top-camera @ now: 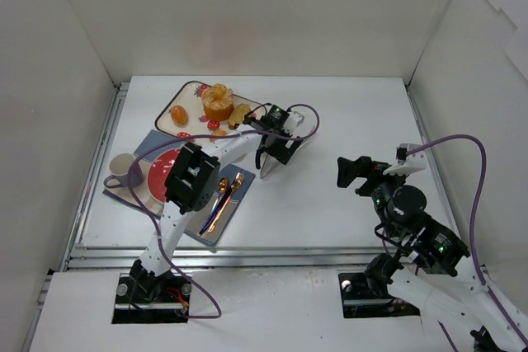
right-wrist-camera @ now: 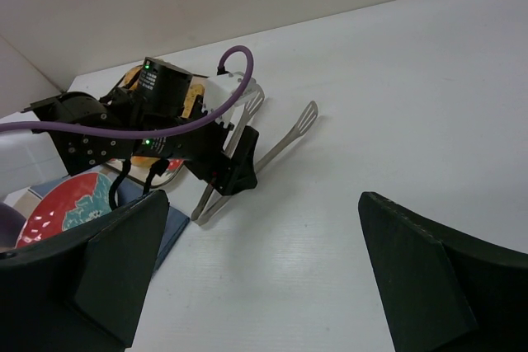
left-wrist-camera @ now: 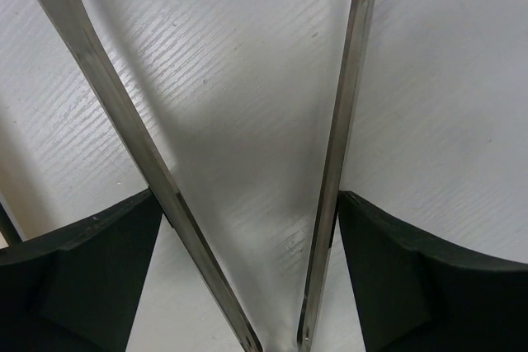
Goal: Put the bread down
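Bread [top-camera: 178, 114] is my target. It lies at about 11 o'clock on the tabletop [top-camera: 355, 113], and nothing grips it yet.

The tray [top-camera: 195, 91] carries it along its 9 o'clock side. A much bigger orange pastry [top-camera: 218, 103] sits at the tray's centre and a tan slice [top-camera: 240, 113] at its 3 o'clock side. My worry is that a reach from the 4 o'clock side has to cross both, and could knock them or close on the wrong piece.

The left pincer [top-camera: 276, 144] is clamped on a pair of tongs [left-wrist-camera: 125, 121] just off the tray's 4 o'clock corner. Its fingers press the outside of each blade, and the blades splay wide over bare tabletop with nothing between them. The right pincer [top-camera: 355, 173] hangs wide apart and empty at about 4 o'clock, well away from the tray.

I judge a squeeze with thin metal blades as the main hazard. A smooth, rounded piece could squirt sideways off the tray, or roll when released.

The bread itself is the smallest baked piece here. It is golden-orange and smooth, with a slight sheen, and shows no cut face.
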You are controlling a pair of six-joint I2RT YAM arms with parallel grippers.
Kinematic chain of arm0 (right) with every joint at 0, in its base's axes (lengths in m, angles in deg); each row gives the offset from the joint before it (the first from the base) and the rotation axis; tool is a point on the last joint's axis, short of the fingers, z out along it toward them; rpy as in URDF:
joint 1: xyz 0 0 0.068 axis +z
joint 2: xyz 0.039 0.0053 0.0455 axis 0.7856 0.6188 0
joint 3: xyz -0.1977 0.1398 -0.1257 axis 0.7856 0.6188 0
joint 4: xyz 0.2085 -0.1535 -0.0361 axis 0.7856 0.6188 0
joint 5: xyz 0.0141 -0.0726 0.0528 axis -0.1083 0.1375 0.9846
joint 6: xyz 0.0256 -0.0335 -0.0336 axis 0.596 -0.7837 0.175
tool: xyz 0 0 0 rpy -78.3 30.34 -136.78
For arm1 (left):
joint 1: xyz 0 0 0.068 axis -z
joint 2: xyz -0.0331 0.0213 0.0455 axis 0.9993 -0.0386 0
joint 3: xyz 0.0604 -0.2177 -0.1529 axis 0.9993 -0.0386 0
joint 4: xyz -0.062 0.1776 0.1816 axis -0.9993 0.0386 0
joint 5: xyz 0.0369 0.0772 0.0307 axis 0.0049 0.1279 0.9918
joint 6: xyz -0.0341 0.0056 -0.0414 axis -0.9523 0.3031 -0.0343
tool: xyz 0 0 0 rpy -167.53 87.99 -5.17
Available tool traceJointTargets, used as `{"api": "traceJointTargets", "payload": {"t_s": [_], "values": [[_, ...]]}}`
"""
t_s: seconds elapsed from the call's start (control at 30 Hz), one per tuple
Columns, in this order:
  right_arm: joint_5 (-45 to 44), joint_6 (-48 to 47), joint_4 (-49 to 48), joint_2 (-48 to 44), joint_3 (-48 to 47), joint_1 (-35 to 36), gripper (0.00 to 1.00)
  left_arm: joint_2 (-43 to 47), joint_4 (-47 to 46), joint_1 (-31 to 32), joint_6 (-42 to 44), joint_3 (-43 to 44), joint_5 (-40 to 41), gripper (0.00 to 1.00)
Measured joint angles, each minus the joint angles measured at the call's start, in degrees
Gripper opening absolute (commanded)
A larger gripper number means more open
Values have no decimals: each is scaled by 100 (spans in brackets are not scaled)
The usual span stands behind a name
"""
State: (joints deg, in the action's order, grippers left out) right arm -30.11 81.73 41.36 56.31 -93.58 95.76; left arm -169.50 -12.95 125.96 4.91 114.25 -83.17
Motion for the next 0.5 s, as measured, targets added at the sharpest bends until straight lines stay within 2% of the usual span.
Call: {"api": "traceJointTargets", "payload": {"t_s": [0.03, 0.07, 0.2, 0.5], "values": [[0, 0, 0, -2, 0, 0, 98, 0, -2, 0, -7, 0, -4, 73], [0, 0, 0, -4, 0, 0, 98, 0, -7, 0, -20, 0, -4, 68], [2, 0, 0, -26, 0, 0, 98, 2, -11, 0, -46, -2, 0, 60], [2, 0, 2, -63, 0, 0, 98, 216, 468, 20, -68, -24, 328, 62]]}}
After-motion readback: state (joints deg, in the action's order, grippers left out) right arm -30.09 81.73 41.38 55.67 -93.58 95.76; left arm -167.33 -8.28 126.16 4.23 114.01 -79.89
